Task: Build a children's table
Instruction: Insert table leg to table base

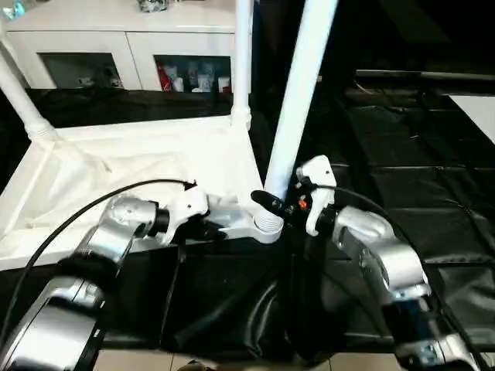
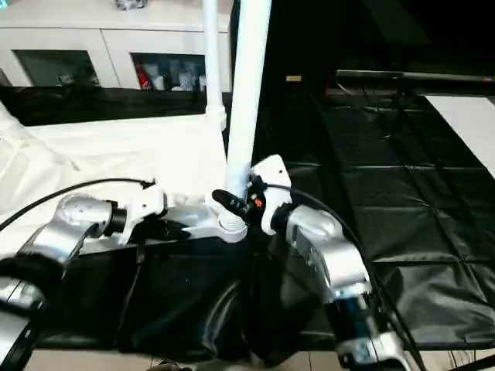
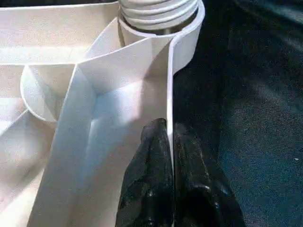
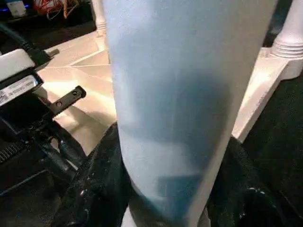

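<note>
The children's table top (image 1: 116,166) lies upside down on the black sheet, all white, its rim facing up. Three legs stand in its corner sockets: one at the far left (image 1: 22,97), one at the back (image 1: 243,62) and one at the near right corner (image 1: 300,93). My right gripper (image 1: 278,207) is shut around that near leg (image 4: 184,94) just above its ribbed end (image 1: 268,224), with black fingers (image 4: 92,189) on either side. My left gripper (image 3: 169,137) is shut on the top's thin rim wall (image 3: 169,90), close beside the same socket (image 3: 161,14).
A white glass-door cabinet (image 1: 124,46) stands behind the big black-sheeted table (image 1: 418,178). A black cable (image 1: 77,216) arcs over my left forearm. The sheet hangs in folds over the table's front edge (image 1: 232,309). A pale surface (image 1: 479,108) shows at the far right.
</note>
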Robot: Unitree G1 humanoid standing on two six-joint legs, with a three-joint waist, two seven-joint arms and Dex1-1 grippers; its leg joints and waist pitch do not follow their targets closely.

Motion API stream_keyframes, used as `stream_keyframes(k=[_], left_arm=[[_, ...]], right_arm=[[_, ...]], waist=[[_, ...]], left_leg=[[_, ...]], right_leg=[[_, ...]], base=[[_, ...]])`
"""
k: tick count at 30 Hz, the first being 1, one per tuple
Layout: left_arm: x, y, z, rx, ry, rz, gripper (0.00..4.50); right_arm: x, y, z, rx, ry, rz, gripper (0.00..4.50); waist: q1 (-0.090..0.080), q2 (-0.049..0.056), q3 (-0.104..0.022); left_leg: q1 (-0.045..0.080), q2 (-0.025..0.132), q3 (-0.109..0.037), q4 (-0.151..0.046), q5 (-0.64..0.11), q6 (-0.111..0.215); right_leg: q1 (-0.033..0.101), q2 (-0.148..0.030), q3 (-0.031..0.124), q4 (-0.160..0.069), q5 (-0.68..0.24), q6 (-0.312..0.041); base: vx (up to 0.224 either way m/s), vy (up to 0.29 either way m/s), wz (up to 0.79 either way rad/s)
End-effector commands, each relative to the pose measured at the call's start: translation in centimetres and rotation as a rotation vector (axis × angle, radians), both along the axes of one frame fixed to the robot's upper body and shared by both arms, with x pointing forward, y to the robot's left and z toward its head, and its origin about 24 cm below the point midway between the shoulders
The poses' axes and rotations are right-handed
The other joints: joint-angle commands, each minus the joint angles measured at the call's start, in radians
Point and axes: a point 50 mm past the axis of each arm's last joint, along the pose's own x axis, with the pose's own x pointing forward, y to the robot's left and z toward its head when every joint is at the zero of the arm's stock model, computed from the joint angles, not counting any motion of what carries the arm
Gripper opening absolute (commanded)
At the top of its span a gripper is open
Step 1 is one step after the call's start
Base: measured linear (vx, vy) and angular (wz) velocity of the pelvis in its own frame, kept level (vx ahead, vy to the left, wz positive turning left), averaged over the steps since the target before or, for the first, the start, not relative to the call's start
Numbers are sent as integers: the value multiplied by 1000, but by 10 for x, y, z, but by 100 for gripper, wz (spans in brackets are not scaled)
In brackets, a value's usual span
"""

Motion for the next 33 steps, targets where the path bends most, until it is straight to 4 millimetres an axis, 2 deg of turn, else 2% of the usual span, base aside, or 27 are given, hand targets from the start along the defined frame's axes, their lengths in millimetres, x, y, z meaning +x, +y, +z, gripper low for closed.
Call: stream_keyframes(k=[1,4,9,10,14,15,16,21,28,29,31,32,33], left_arm=[[-11,3,-16,-20,79,24,0],[-10,2,-12,-42,62,37,0],[-9,1,-10,-44,66,48,0],[-9,1,-10,-42,68,47,0],[-10,1,-9,-30,74,40,0],[-10,0,-9,-27,74,37,0],[-10,0,-9,-26,74,36,0],[-10,-2,-8,-27,72,36,0],[-8,-2,-6,-29,67,46,0],[-8,-2,-6,-29,66,48,0],[-7,-2,-6,-28,64,51,0],[-7,-2,-6,-28,64,52,0],[-6,-2,-5,-26,60,56,0]], right_arm=[[6,-6,1,-33,8,-26,185],[7,-6,-3,-70,34,3,185],[4,-7,-7,-103,99,44,185],[4,-8,-8,-110,102,48,185],[6,-9,-11,-115,111,45,185],[8,-10,-12,-102,113,22,185],[9,-10,-13,-91,110,10,185],[11,-14,-15,-42,115,-31,185],[6,-26,-31,56,136,-126,185],[4,-27,-33,75,137,-132,185],[1,-27,-36,100,139,-137,185],[-1,-27,-37,107,136,-141,185],[-5,-27,-40,111,119,-146,185]], waist=[[3,-12,-67],[-1,-10,-68],[-1,-10,-67],[0,-5,-67],[1,-9,-69],[1,-9,-69],[-1,-3,-68],[-2,-6,-67],[0,-3,-68],[0,2,-68],[0,-1,-68],[1,7,-68],[0,8,-68]], left_leg=[[21,66,-26,-70,-126,25],[20,63,-24,-68,-111,32],[22,64,-23,-69,-128,26],[22,63,-23,-68,-128,23],[22,63,-23,-68,-124,21],[21,63,-23,-67,-118,23],[22,62,-22,-67,-129,20],[22,64,-24,-70,-151,12],[23,64,-23,-70,-158,13],[23,64,-24,-71,-162,12],[23,64,-24,-72,-171,11],[24,64,-26,-72,-173,9],[24,65,-25,-73,-177,6]], right_leg=[[31,-103,51,-77,-48,-224],[32,-100,50,-75,-14,-228],[31,-99,50,-77,-37,-229],[31,-100,51,-77,-38,-230],[32,-100,51,-77,-28,-229],[32,-99,50,-75,-15,-231],[29,-99,51,-78,-20,-233],[32,-100,51,-79,-46,-237],[30,-101,51,-81,-42,-237],[30,-101,51,-81,-41,-237],[30,-101,51,-82,-43,-238],[30,-101,50,-81,-45,-238],[29,-100,50,-83,-38,-238]], base=[[0,0,0],[0,0,0],[0,0,0],[0,0,0],[0,0,0],[0,0,0],[0,0,0],[0,0,0],[0,0,0],[0,0,0],[0,0,0],[0,0,0],[0,0,0]])
